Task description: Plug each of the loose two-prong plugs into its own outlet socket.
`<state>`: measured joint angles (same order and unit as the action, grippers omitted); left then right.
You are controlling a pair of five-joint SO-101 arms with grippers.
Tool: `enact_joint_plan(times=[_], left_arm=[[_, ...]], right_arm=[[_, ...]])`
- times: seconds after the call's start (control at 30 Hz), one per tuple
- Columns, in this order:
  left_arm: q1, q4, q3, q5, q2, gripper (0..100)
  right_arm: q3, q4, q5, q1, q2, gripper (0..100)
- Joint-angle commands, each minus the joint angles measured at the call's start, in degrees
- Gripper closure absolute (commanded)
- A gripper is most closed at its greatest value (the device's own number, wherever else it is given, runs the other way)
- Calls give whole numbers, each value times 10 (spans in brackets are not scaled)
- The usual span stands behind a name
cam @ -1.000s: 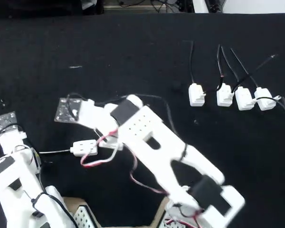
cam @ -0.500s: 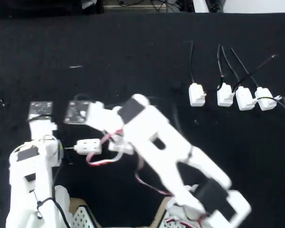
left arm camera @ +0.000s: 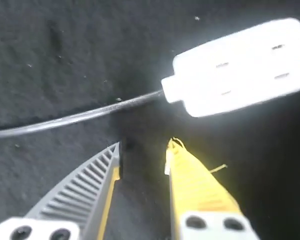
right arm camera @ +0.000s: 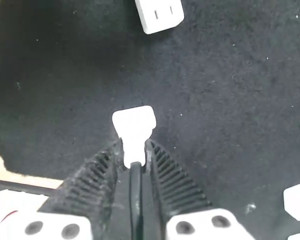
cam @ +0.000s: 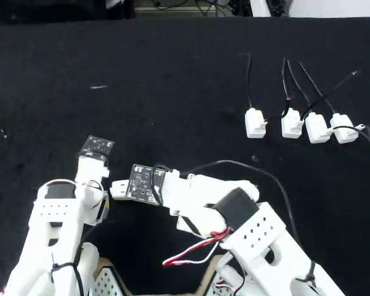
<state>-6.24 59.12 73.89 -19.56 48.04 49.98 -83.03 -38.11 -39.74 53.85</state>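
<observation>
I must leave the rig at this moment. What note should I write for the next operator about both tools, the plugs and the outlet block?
Left tool: open and empty, close to the outlet block.
Right tool: shut on a white plug, which points toward the block but is apart from it.
Row of four plugs: loose at the far right of the table.
Done: nothing is plugged in; the sockets that show are empty.
Left: insert the held plug, then probably fetch the other four.

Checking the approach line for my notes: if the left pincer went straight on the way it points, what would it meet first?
Probably the dark cord, right where it enters the white outlet block; the left pincer points beside the block. Depth is unclear.
</observation>
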Motion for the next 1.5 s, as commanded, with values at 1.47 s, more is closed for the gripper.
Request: enact_joint_plan(times=[1.47], left_arm=[[-171, -170, -31, 41, -2, 840]], right_arm=[[6, 110, 47, -64, -108, 988]])
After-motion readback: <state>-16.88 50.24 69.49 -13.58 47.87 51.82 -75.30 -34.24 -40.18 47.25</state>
